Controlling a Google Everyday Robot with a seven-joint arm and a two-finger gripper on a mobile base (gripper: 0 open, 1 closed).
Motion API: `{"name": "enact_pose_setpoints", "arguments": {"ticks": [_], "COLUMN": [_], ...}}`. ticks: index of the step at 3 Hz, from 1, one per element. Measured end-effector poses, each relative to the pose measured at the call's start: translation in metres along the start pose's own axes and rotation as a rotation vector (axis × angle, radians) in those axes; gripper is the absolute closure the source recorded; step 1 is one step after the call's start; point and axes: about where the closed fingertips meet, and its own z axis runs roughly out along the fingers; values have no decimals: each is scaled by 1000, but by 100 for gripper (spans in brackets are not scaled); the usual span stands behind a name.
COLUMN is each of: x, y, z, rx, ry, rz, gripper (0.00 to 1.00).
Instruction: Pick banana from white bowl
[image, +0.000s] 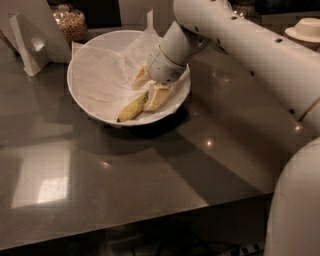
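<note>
The white bowl (80, 95), lined with crinkled white paper, stands at the back left of the dark table. The yellow banana (131, 109) lies inside it near the front right wall, with its lower end showing and its upper part hidden under the gripper. My gripper (145, 95) reaches down into the bowl from the upper right. It is open, with one finger (140, 77) above the banana and the other finger (157, 96) against its right side. The banana rests on the paper.
A white folded stand (30, 42) and a jar of brown bits (70, 22) stand behind the bowl at the left. Stacked pale plates (305, 30) sit at the far right. The table's front edge (150, 220) runs across the bottom.
</note>
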Motion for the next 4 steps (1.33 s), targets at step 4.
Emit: {"name": "enact_pose_setpoints", "arguments": {"ticks": [4], "x": [-23], "y": [23], "z": [-50], "rx": [122], "ry": [-214], "rz": [121], "gripper": [100]}}
